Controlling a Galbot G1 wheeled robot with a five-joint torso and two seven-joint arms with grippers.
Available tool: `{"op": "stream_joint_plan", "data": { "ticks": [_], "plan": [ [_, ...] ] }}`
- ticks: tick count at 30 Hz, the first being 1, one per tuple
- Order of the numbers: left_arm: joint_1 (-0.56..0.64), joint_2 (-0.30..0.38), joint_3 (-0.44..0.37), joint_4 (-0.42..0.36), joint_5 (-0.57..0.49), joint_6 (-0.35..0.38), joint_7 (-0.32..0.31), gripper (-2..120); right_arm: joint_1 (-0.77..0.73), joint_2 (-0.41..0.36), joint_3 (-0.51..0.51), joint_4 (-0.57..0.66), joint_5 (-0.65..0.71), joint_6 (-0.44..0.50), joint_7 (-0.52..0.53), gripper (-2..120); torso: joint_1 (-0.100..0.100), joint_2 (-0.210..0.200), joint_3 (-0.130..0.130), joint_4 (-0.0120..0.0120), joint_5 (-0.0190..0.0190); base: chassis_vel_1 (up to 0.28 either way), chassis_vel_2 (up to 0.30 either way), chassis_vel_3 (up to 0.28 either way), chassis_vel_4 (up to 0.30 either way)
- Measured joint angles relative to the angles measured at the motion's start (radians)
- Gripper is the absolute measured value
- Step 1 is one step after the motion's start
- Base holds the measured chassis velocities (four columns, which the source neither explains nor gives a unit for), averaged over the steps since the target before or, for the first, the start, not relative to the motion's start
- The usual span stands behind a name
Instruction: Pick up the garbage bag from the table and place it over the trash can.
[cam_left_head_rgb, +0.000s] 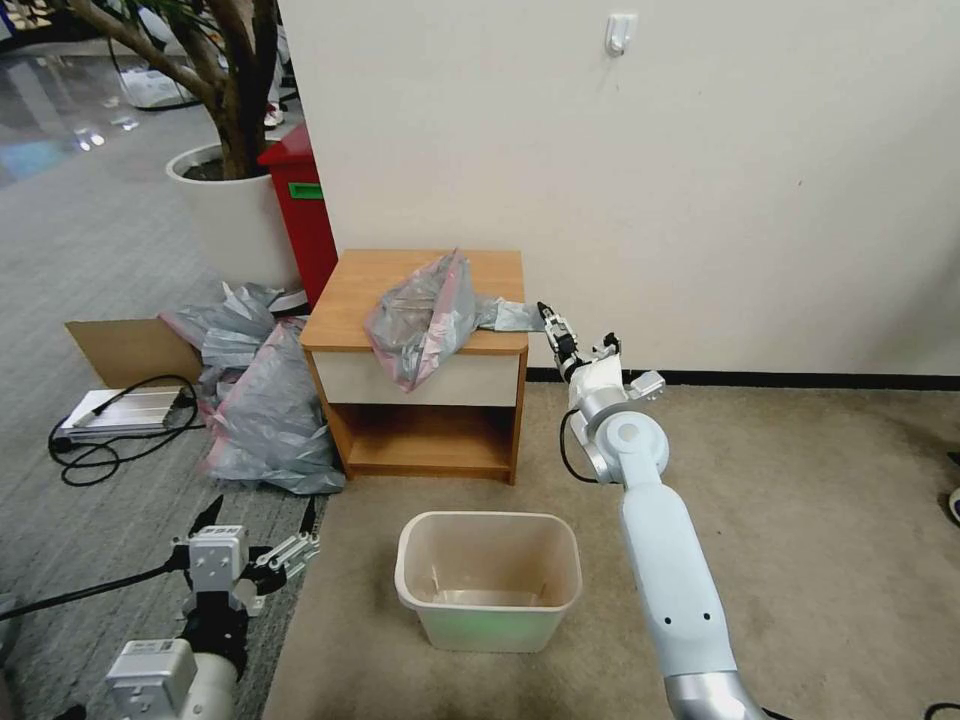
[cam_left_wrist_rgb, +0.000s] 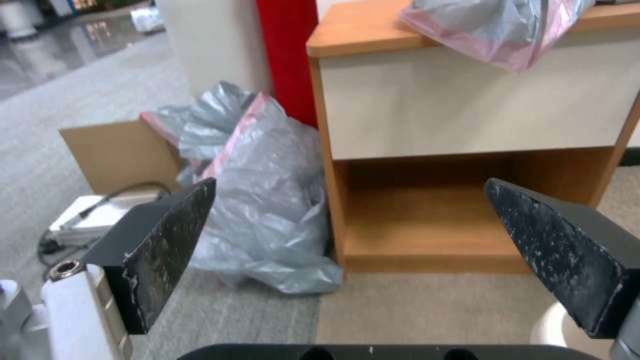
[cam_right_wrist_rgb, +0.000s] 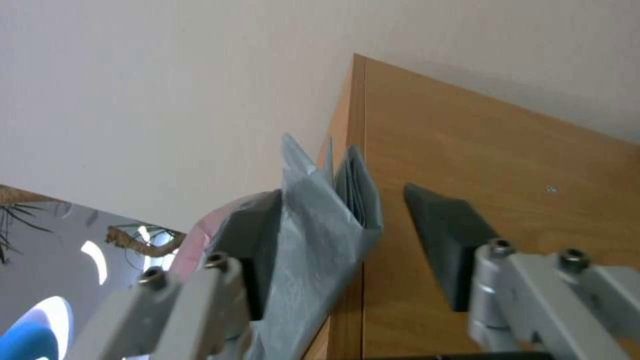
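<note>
Garbage bag (cam_right_wrist_rgb: 320, 220) tail between parted right hand (cam_right_wrist_rgb: 347, 250) fingers

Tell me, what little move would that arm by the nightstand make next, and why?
Probably close the fingers. The right gripper is open at the table's right edge, with a twisted end of the garbage bag lying between its fingers, touching one pad and clear of the other. Closing would pinch the plastic before any lifting toward the trash can.

R arm extended, right gripper (cam_left_head_rgb: 549, 322) fingers apart; left gripper (cam_left_head_rgb: 262, 512) low, spread.
</note>
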Motion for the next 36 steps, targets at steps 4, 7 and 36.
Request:
{"op": "stream_joint_plan", "data": {
  "ticks": [4,7,36],
  "plan": [
    [0.000,0.000,0.001,0.000,0.018,-0.012,0.000,100,-0.002,-0.001,-0.002,0.002,-0.003,0.000,0.001,30,0.000,0.000,0.000,0.0000,0.0000,0.000,0.000,0.000,0.000],
    [-0.002,-0.002,0.008,0.000,0.029,-0.012,0.004,100,-0.004,-0.004,-0.005,0.011,-0.001,0.000,0.010,19,0.000,0.000,0.000,0.0000,0.0001,0.000,0.000,0.000,0.000],
    [-0.026,0.011,0.025,0.002,0.052,-0.034,0.018,100,-0.490,-0.168,-0.220,0.675,0.086,0.010,0.275,0,0.000,0.000,0.000,0.0000,0.0000,0.000,0.000,0.000,0.000]
  ]
}}
